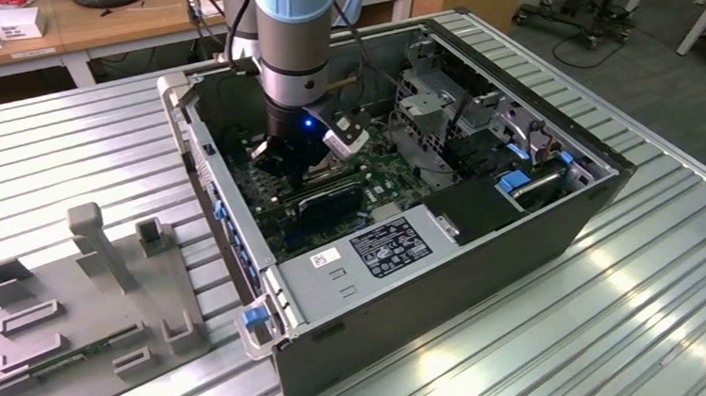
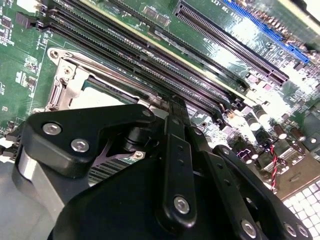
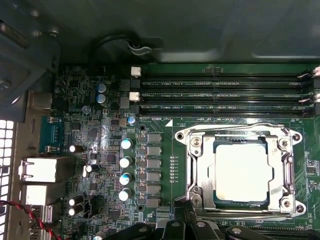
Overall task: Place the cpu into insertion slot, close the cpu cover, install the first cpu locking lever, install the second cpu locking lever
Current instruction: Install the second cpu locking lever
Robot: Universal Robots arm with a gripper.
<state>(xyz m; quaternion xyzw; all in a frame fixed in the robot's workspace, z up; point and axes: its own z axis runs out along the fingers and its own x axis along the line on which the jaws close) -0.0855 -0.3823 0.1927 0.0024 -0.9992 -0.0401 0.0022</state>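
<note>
Hovering just above the cpu cover [image 3: 243, 172], my gripper [image 2: 175, 125] had both fingers pressed together, holding nothing — the cpu [image 3: 243, 172] sat beneath that cover.

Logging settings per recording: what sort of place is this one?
Probably a robotics lab or test workshop: an open computer case sits on a ribbed metal workbench, the arm's hand reaches inside, and wooden desks stand behind.

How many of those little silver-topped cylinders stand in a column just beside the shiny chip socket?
4, in one column on the green board. More stand elsewhere; the gripper may hide others.
</note>
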